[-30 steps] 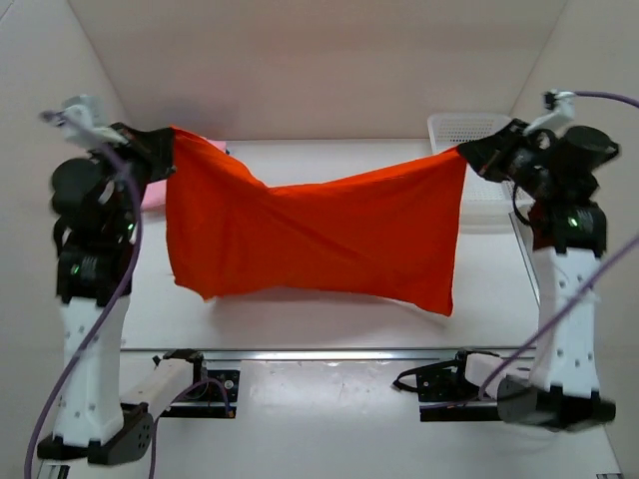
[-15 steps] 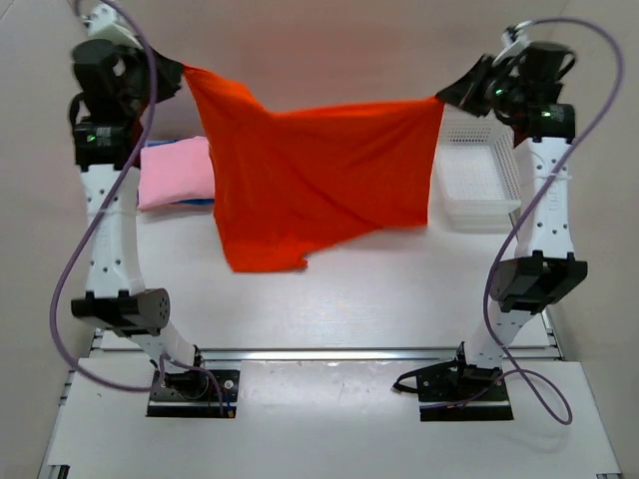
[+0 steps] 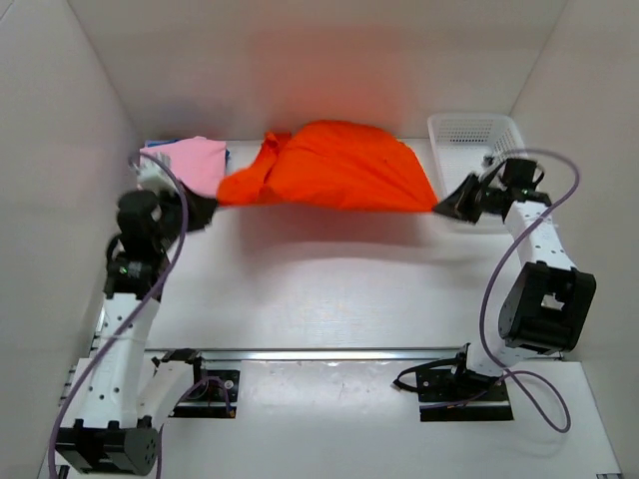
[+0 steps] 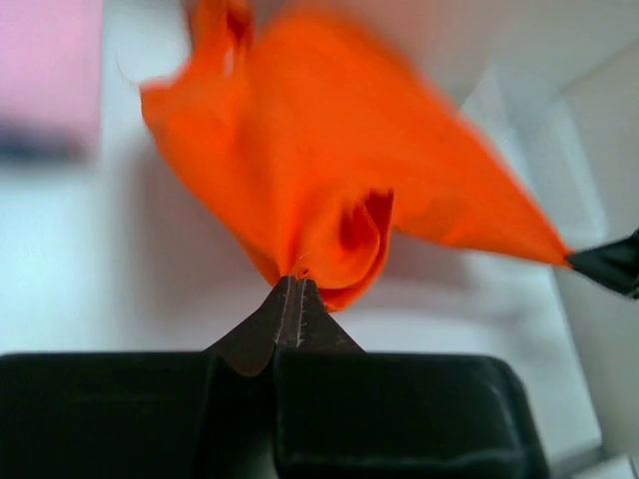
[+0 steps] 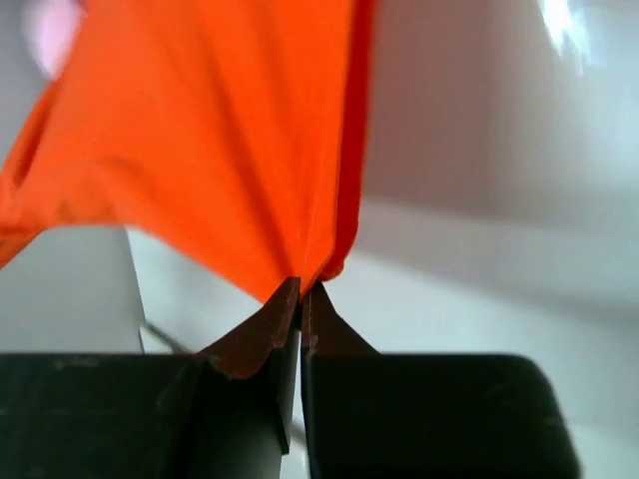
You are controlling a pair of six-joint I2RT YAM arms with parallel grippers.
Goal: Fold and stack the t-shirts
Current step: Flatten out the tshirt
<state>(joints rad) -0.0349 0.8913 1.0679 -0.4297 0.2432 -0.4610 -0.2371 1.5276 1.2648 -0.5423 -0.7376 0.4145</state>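
Note:
The orange-red t-shirt (image 3: 334, 168) billows in the air over the back of the table, stretched between both arms. My left gripper (image 3: 212, 205) is shut on its left corner; in the left wrist view the cloth (image 4: 329, 190) bunches out of the closed tips (image 4: 294, 282). On the right, my right gripper (image 3: 442, 208) is shut on the opposite corner, and the right wrist view shows the cloth (image 5: 220, 150) fanning out from the tips (image 5: 301, 286). A light pink t-shirt (image 3: 192, 162) lies folded at the back left, with a blue edge (image 3: 155, 144) showing under it.
A white mesh basket (image 3: 473, 131) stands at the back right, just behind the right gripper. White walls close in the table on three sides. The arm bases (image 3: 200, 384) are bolted along the near rail.
Both arms have swung down from high up to low over the table. The orange-red t-shirt, hanging like a curtain before, now balloons outward toward the back.

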